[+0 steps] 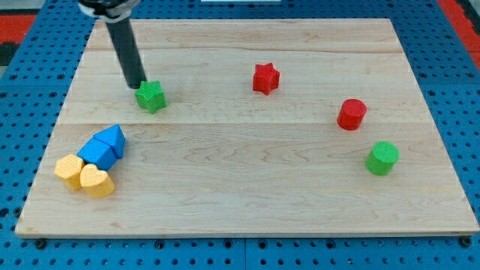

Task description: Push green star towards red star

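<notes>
The green star (151, 96) lies on the wooden board at the upper left. The red star (265, 78) lies to its right, near the top middle, well apart from it. My dark rod comes down from the view's top left, and my tip (136, 85) stands just to the upper left of the green star, touching or almost touching its edge.
A red cylinder (351, 114) and a green cylinder (382, 157) stand at the right. A cluster at the lower left holds a blue triangle (112, 138), another blue block (97, 153), a yellow hexagon (69, 170) and a yellow heart (97, 181). The board's edge (247, 234) runs along the bottom.
</notes>
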